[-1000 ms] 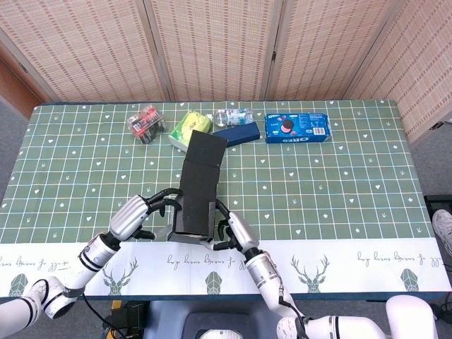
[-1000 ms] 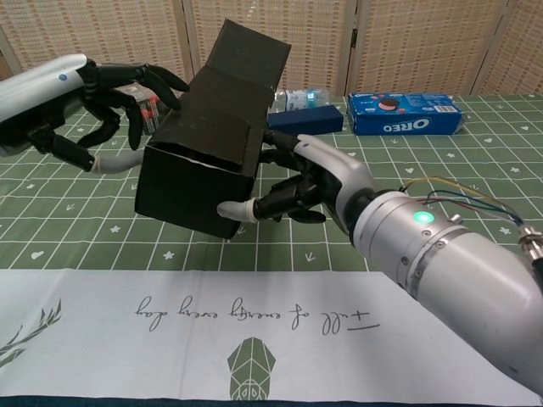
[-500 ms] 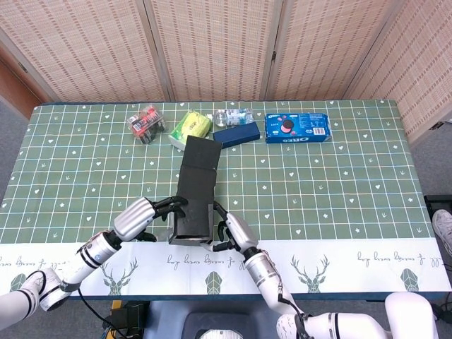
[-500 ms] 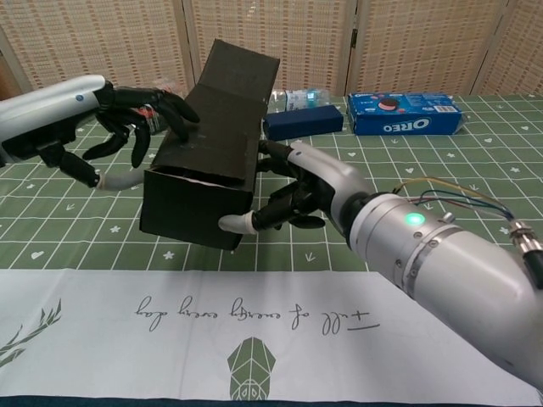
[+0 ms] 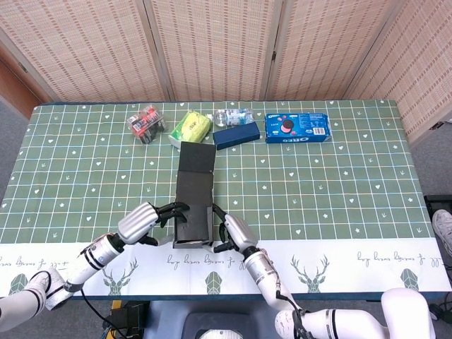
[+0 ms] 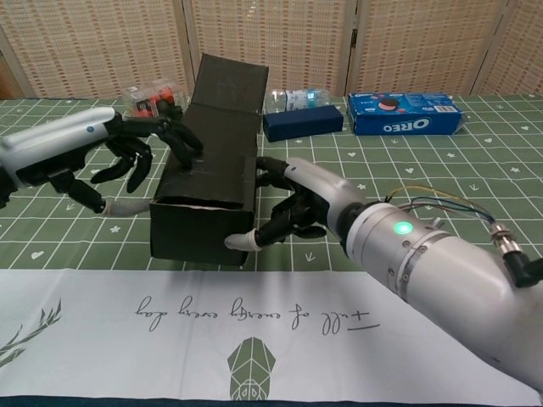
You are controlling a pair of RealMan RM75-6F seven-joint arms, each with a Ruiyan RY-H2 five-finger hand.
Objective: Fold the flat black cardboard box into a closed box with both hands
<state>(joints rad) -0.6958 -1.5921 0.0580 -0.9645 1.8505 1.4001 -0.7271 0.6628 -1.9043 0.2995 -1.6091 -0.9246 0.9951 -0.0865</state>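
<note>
Roughly at 7 o'clock over the green grid-patterned tablecloth (image 5: 339,183), the robot's left hand (image 5: 145,220) w/ silver back and black fingers (image 6: 174,136) lay against the left side of the black cardboard box (image 5: 194,205). Its fingers were spread and draped over the box's top left edge, the thumb low by the near corner; it pressed the box rather than closed round it.

The box itself was held near the front edge at about 6 o'clock, long axis running away from the robot. Its near end was formed into a rectangular tube being lowered toward the cloth, and a flat flap (image 6: 227,82) at the far end stood up, pointing toward 12 o'clock.

At approx 5 o'clock, the right hand (image 5: 232,232) touched the box's right side. Its fingers were curled against the right wall, the pale-tipped thumb (image 6: 242,241) reaching to the lower front corner. So the box was braced between both hands, neither one wrapped fully round it.

Along the far side, from 11 to 1 o'clock: a clear pack of red-and-black items (image 5: 145,123), a yellow-green packet (image 5: 191,128), a clear plastic bottle lying down (image 5: 236,114), a dark blue flat box (image 5: 237,134), and a blue Oreo biscuit pack (image 5: 297,128).
</note>
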